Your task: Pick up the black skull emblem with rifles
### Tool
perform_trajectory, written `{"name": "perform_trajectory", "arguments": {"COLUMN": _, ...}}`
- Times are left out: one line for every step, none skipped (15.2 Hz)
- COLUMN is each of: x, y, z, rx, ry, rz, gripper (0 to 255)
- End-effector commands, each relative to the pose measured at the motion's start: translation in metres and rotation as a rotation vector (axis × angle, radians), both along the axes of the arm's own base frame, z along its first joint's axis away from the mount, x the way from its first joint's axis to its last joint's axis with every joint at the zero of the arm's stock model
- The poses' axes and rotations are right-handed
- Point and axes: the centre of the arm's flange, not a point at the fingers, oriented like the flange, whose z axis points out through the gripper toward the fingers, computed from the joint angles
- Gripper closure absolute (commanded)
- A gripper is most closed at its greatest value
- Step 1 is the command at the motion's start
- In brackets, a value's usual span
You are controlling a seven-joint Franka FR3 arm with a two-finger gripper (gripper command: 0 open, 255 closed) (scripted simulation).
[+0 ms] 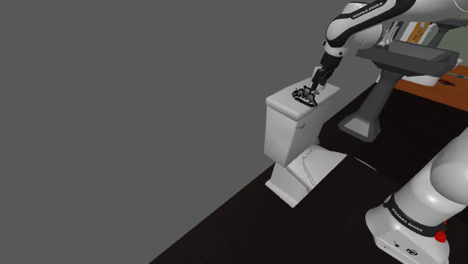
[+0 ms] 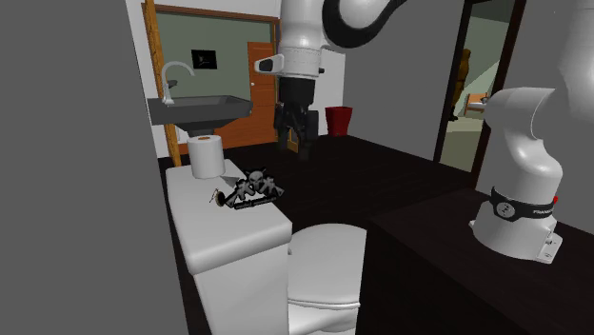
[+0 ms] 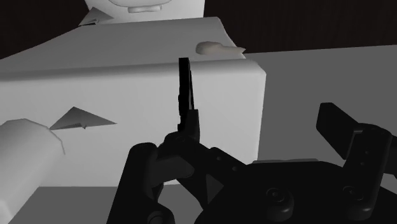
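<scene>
Here, in the second exterior view, the white toilet lies nearest. The arm's white base (image 2: 519, 205) sits on its dark stand (image 2: 428, 276) at that view's right. To the left of the bowl stands the white tank (image 2: 238, 285), capped by a flat lid (image 2: 200, 238).

The black skull emblem with rifles (image 2: 249, 190) stands upright on the middle of this lid, its barrels projecting past the skull on either side. A white paper roll (image 2: 206, 157) stands upright on the same lid, just beyond the emblem and apart from it.

The gripper (image 2: 294, 145) points downward above the lid, higher than the emblem. In the shoulder view its tips hang just over the emblem. The two black fingers (image 3: 356, 149) stand apart.

In the wrist view, the emblem's edge shows as a thin dark line over the pale lid, between the fingers and closer to one of them. The emblem's lower outline merges with that finger's, so contact there cannot be judged.

Farther back stands a dark grey sink (image 2: 195, 109) with a pale curved faucet (image 2: 171, 76). Farthest, across the dark floor (image 2: 381, 171), a red bin (image 2: 339, 121) stands near an orange-brown door (image 2: 262, 81).
</scene>
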Motion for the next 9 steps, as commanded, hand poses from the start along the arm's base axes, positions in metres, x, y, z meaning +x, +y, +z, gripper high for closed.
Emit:
{"name": "perform_trajectory", "arguments": {"x": 0.012, "y": -0.019, "z": -0.017, "rx": -0.002, "ry": -0.002, "rz": -0.004, "gripper": 0}}
{"name": "perform_trajectory", "arguments": {"x": 0.018, "y": -0.029, "z": -0.024, "rx": -0.002, "ry": -0.003, "rz": -0.006, "gripper": 0}}
{"name": "perform_trajectory", "arguments": {"x": 0.025, "y": -0.038, "z": -0.03, "rx": -0.003, "ry": -0.003, "rz": -0.008, "gripper": 0}}
{"name": "perform_trajectory", "arguments": {"x": 0.031, "y": -0.047, "z": -0.037, "rx": -0.003, "ry": -0.004, "rz": -0.01, "gripper": 0}}
{"name": "perform_trajectory", "arguments": {"x": 0.037, "y": -0.057, "z": -0.044, "rx": -0.003, "ry": -0.005, "rz": -0.012, "gripper": 0}}
{"name": "perform_trajectory", "arguments": {"x": 0.039, "y": -0.06, "z": -0.046, "rx": -0.004, "ry": -0.006, "rz": -0.013, "gripper": 0}}
{"name": "perform_trajectory", "arguments": {"x": 0.039, "y": -0.06, "z": -0.052, "rx": -0.004, "ry": -0.006, "rz": -0.013, "gripper": 0}}
{"name": "perform_trajectory", "arguments": {"x": 0.039, "y": -0.06, "z": -0.057, "rx": -0.004, "ry": -0.006, "rz": -0.013, "gripper": 0}}
{"name": "perform_trajectory", "arguments": {"x": 0.039, "y": -0.06, "z": -0.062, "rx": -0.004, "ry": -0.006, "rz": -0.013, "gripper": 0}}
